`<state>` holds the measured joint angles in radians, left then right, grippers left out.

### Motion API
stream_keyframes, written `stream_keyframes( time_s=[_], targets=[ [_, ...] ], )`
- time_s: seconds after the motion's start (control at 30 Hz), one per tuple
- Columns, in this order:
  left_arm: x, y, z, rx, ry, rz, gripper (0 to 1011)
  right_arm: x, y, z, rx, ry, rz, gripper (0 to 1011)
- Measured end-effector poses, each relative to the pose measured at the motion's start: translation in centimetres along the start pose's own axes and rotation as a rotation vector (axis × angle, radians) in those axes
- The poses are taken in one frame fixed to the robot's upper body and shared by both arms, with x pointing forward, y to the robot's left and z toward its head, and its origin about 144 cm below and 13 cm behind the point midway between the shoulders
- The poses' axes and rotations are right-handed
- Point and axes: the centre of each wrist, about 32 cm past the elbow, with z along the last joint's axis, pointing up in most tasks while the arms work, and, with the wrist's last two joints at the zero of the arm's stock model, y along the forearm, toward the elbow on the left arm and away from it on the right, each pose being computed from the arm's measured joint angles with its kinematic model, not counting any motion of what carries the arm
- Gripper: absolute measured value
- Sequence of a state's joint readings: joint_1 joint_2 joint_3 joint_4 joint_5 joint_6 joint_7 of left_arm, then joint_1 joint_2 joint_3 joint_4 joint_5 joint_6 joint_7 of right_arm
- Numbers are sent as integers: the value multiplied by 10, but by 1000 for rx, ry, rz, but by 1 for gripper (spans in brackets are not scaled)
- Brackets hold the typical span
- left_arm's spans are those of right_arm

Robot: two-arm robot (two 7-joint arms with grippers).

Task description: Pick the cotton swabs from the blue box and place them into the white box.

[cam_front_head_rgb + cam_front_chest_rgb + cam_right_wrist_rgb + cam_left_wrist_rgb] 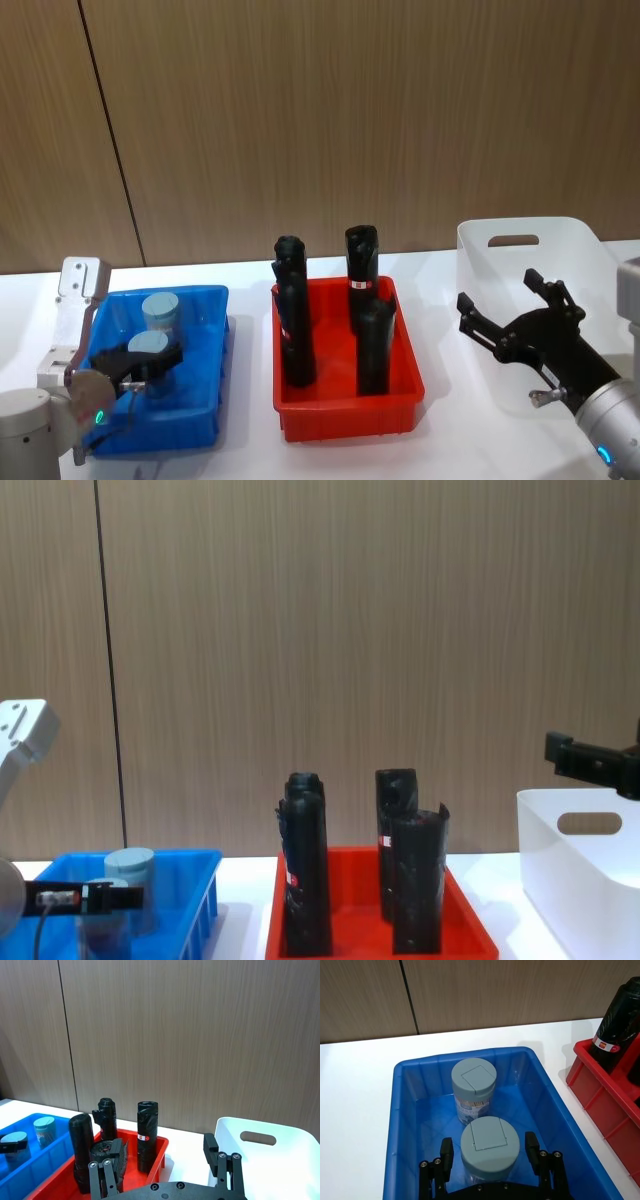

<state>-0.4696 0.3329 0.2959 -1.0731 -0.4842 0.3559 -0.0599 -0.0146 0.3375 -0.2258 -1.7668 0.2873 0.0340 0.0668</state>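
Two cotton swabs tubs with pale blue-grey lids stand in the blue box [205,400], a near tub [490,1146] and a far tub [474,1079]. My left gripper [489,1151] is down inside the box, open, with one finger on each side of the near tub [148,345] and a small gap to it on both sides. The far tub [160,308] stands free behind it. At the right, my right gripper [500,290] hovers open and holds nothing over the near left part of the white box [575,228].
A red tray [340,418] with several tall black rolls [295,320] stands between the two boxes. All three containers sit on a white table [250,455] with a wooden wall behind.
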Motion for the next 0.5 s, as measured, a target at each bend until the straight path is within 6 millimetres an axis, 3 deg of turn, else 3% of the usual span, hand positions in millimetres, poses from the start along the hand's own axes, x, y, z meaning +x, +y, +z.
stream_keyframes(
  time_s=[0.3, 0.5],
  targets=[
    [0, -4, -2, 9, -1, -14, 682, 0, 0, 0, 0, 0, 0, 1001],
    [-2, -4, -3, 1, -6, -16, 671, 0, 0, 0, 0, 0, 0, 1002]
  ],
)
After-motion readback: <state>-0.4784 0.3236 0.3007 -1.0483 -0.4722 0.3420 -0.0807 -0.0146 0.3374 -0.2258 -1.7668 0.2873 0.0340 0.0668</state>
